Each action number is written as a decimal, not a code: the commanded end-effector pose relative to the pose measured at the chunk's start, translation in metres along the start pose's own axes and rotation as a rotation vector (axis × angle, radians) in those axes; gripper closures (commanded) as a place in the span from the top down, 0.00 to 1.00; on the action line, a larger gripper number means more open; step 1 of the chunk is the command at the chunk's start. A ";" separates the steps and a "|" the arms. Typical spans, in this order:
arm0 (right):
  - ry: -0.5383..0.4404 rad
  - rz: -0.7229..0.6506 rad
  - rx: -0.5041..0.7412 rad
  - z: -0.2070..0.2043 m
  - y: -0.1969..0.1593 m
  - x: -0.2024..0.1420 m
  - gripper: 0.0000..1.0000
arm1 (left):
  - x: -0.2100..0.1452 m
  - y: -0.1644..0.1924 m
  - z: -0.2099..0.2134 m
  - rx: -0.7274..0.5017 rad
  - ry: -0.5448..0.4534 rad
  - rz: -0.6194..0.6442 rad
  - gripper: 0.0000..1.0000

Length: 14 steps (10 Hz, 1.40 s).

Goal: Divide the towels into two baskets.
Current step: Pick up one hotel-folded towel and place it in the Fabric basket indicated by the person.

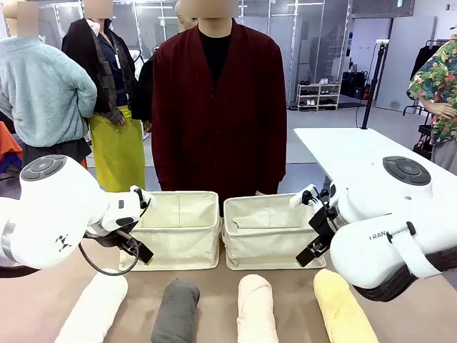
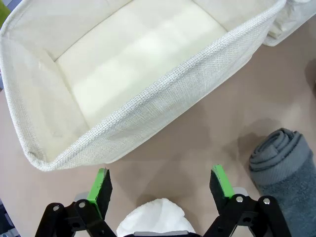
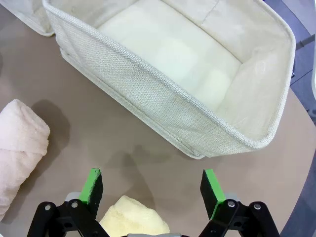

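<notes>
Now four rolls lie in a row on the near desk point(image 1: 214, 277): white towel point(image 1: 95, 309), grey towel point(image 1: 176, 311), cream towel point(image 1: 255, 311) and yellow towel point(image 1: 343, 307), left to right. Just beyond stand the left basket point(image 1: 182, 246) and right basket point(image 1: 264, 250), side by side. The left tool point(image 2: 159, 173), jaws spread and gripping nothing, hangs over the white towel's far end; contact is hard to judge. The right tool point(image 3: 151, 174), equally released, hangs over the yellow towel's far end.
</notes>
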State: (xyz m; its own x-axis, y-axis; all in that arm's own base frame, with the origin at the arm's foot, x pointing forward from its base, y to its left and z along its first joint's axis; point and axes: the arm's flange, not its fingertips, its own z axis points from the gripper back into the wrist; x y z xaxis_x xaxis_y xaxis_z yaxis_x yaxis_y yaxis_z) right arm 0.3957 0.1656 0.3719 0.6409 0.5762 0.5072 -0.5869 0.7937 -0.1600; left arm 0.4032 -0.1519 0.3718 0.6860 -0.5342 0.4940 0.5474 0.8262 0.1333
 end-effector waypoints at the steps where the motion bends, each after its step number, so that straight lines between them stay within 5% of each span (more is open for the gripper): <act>1: 0.000 -0.001 0.001 0.000 0.001 0.000 1.00 | 0.000 0.000 0.000 0.000 0.000 0.001 1.00; 6: 0.012 -0.025 0.080 0.032 -0.009 0.006 1.00 | 0.004 0.009 0.030 -0.072 0.052 0.026 1.00; 10: 0.015 -0.130 0.345 0.079 -0.046 0.004 1.00 | -0.007 0.059 0.085 -0.511 0.060 0.099 1.00; 14: -0.100 -0.343 0.832 0.115 -0.121 -0.042 1.00 | -0.057 0.148 0.120 -0.992 -0.123 0.248 1.00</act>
State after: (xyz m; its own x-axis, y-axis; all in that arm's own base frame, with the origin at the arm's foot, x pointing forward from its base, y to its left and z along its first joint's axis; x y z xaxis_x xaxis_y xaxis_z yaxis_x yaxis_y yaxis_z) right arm 0.3754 0.0513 0.4702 0.7818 0.3382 0.5238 -0.6148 0.5582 0.5572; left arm 0.3730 0.0018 0.4751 0.7690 -0.3300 0.5475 0.6392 0.4101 -0.6506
